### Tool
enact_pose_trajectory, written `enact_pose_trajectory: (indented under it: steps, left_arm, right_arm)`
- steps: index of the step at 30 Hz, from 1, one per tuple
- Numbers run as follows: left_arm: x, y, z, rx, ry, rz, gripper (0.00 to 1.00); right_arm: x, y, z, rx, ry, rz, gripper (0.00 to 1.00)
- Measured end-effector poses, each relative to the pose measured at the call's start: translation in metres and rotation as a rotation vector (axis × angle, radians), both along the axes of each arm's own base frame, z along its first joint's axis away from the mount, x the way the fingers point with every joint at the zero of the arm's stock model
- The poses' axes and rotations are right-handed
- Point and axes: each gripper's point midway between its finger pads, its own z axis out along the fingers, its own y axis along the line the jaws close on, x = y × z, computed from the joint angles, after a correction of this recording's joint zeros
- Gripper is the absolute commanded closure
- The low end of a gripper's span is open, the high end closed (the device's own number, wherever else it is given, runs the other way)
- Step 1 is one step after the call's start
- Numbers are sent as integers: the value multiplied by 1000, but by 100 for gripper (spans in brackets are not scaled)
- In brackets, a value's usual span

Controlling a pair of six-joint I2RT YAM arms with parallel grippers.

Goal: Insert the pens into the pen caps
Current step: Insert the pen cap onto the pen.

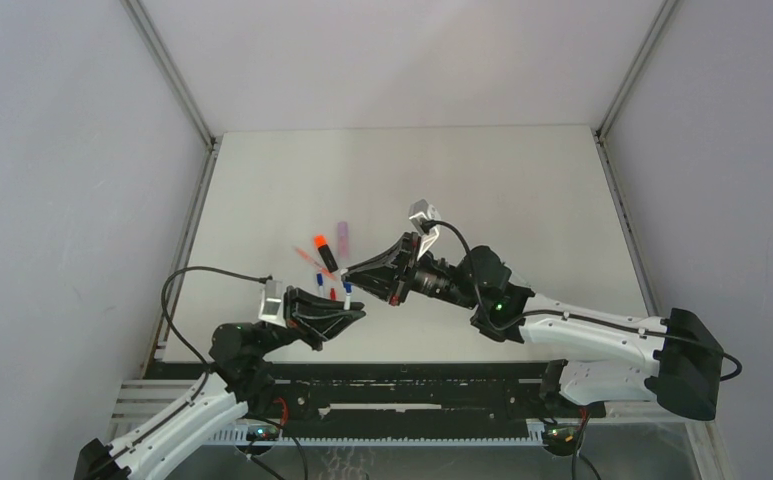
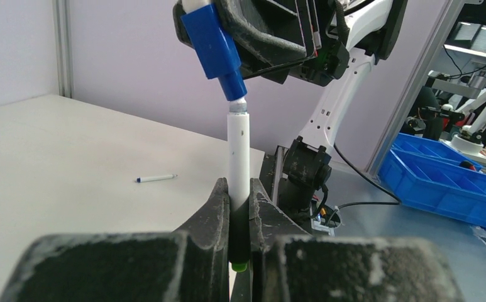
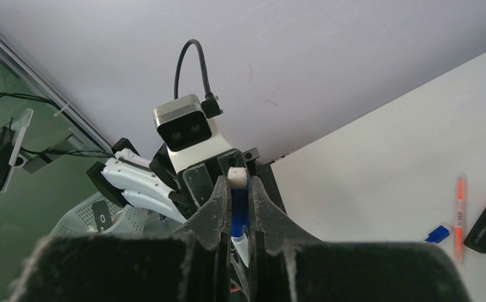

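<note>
Early days I reckon: the left gripper (image 2: 239,189) pinches a thin white plastic pen (image 2: 238,148) upright, the right gripper (image 3: 237,187) clamps a chunky blue plastic cap (image 2: 218,47) right at its tip, not pushed home yet, and the stubby black orange-tipped highlighter (image 1: 324,250), lilac highlighter (image 1: 343,232) and thin red pen (image 3: 459,217) wait on the white table (image 1: 482,190).

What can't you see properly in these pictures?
- Left wrist view: the blue cap hides how deep the white pen's tip sits, and the cap's top runs off the edge.
- Right wrist view: the right end effector covers most of that cap.
- Top view: the small loose pens are too tiny to tell from caps.
</note>
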Motion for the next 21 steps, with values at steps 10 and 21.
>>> enact_pose_trajectory:
  steps: [10,21]
  left_arm:
    - [-6,2,12,-48,7,-26,100]
    - [-12,1,20,-102,113,-90,100]
  right_arm:
    - [-10,3,9,34,-35,23,100]
    - [-14,1,12,70,-86,28,100]
